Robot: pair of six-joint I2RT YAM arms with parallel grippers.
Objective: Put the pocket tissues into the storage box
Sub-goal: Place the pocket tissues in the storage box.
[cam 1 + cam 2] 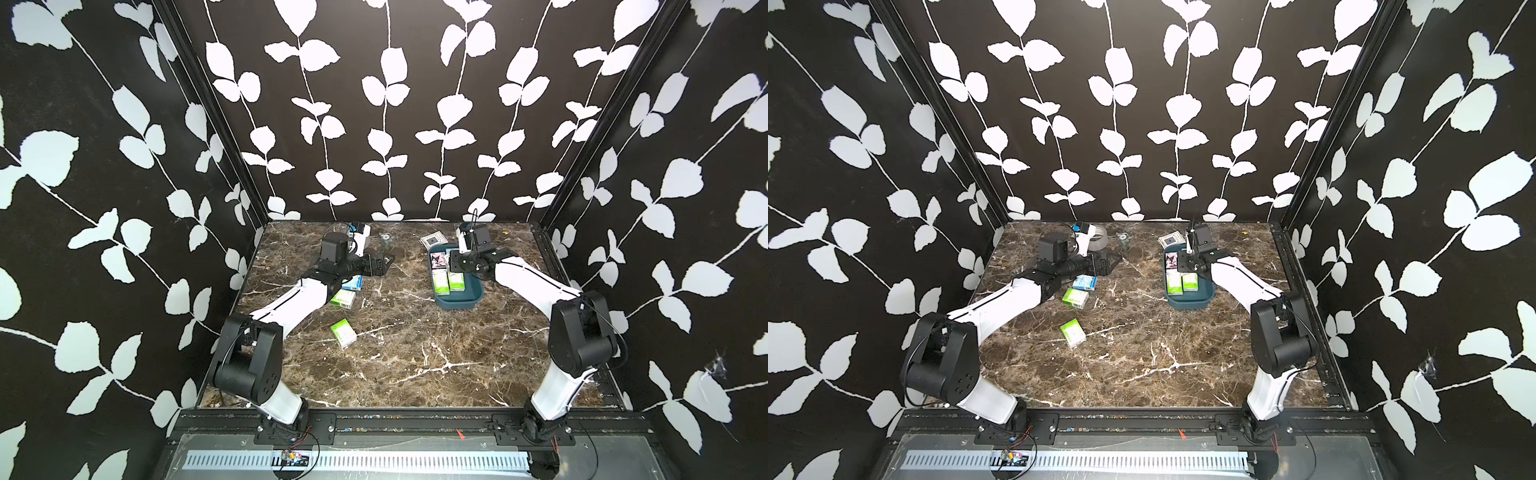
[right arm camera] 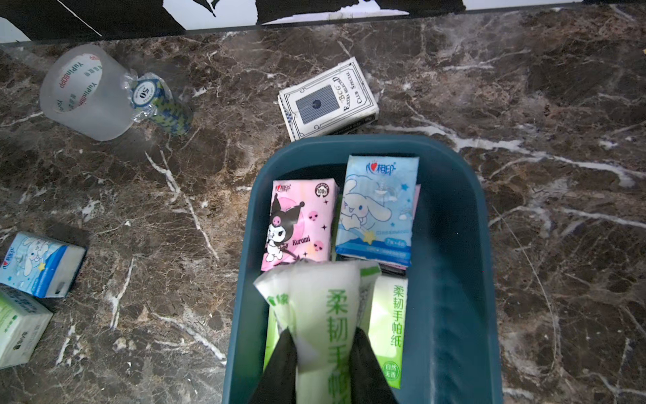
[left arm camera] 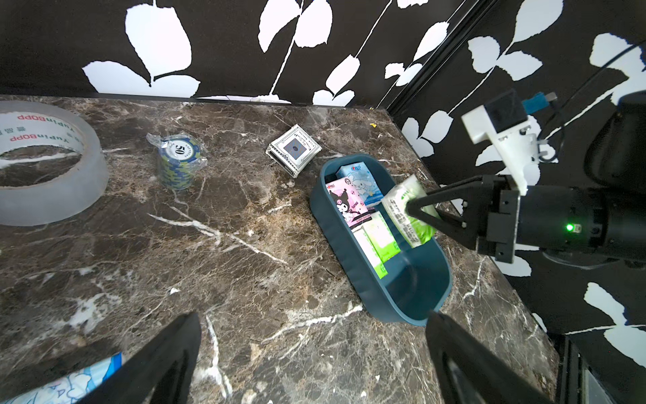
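Currently my right gripper (image 2: 323, 349) pinches a white-and-green pocket tissue pack (image 2: 325, 297) between its narrow-set black fingers. It holds the pack tilted just above the dark teal-blue plastic storage box (image 1: 457, 305), which sits on the far right part of the brown marble table (image 1: 415, 353). Inside the box, at its far end, I see a pink cartoon-print pack (image 2: 300, 224) beside a light blue cartoon-print pack (image 2: 379, 206). Flat white-and-green packs (image 2: 388, 325) lie under the held one.

My left gripper (image 3: 313, 314) hovers over the table left of the box, fingers spread wide with nothing between them. Three packs lie loose on the left side of the table. A blue pack (image 1: 353, 282) sits partly under my left arm, a green pack (image 1: 344, 298) lies just beside it on the near side, and a second green pack (image 1: 343, 332) lies nearer to me, apart from both.

Along the far edge I see a clear tape roll (image 3: 52, 196), a wrapped stack of blue-and-yellow poker chips (image 3: 178, 161) and a white playing-card box (image 3: 294, 150), the last just beyond the storage box.
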